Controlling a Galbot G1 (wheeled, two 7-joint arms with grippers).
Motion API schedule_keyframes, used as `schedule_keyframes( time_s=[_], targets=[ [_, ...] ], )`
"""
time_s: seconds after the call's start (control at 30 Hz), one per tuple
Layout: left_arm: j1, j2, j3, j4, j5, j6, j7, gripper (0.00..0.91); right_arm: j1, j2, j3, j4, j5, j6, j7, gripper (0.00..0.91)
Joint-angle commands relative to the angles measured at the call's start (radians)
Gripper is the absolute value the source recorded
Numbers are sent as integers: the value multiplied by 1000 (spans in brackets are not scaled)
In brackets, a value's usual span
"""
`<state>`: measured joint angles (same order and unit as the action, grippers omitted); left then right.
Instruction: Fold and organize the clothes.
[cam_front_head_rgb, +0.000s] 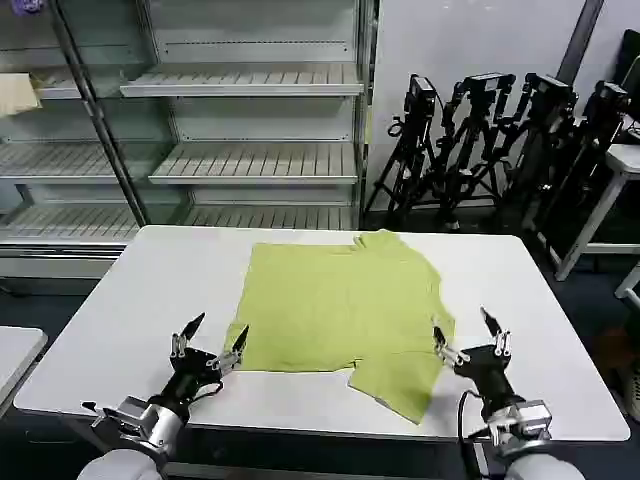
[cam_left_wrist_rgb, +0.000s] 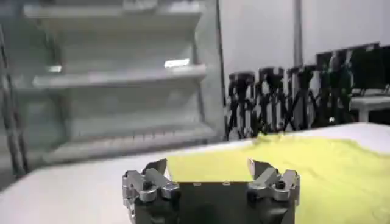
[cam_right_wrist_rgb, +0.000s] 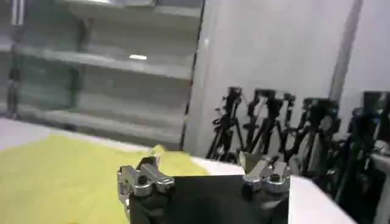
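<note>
Lime yellow-green thin-fabric T-shirt lies spread on white tabletop — left gripper fingers wide at its near-left edge, right gripper wide at near-right edge, both empty.

Your left gripper is raised over the white table with its fingers spread apart and nothing between them. Just beyond it lies the lime T-shirt, spreading off to one side. Far behind stand shelves and black tripods.
</note>
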<state>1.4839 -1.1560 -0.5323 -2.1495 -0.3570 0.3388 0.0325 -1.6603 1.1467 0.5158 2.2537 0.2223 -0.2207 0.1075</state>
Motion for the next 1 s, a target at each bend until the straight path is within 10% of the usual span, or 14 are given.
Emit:
schedule_keyframes(
  time_s=[0.03,0.7,0.73,0.8,0.83,0.87,1.0],
  targets=[
    [-11,8,4,21,-77,238,-54,907,-140,-3,-32,32,3,-30,15,907],
    [-31,14,-5,29,-93,239,-61,907,-107,16,-138,36,-2,-166,77,907],
    [-30,15,-4,30,-91,239,-59,907,-107,16,-142,40,9,-186,83,131],
    [-29,15,-1,33,-91,239,-60,554,-107,15,-146,41,25,-205,86,0],
    [-29,14,-1,37,-91,239,-59,151,-105,15,-149,37,26,-213,89,0],
    [-29,14,0,40,-90,239,-60,10,-104,14,-150,35,26,-216,89,0],
    [-24,15,1,42,-90,239,-57,10,-103,15,-153,37,36,-217,87,0]
  ],
)
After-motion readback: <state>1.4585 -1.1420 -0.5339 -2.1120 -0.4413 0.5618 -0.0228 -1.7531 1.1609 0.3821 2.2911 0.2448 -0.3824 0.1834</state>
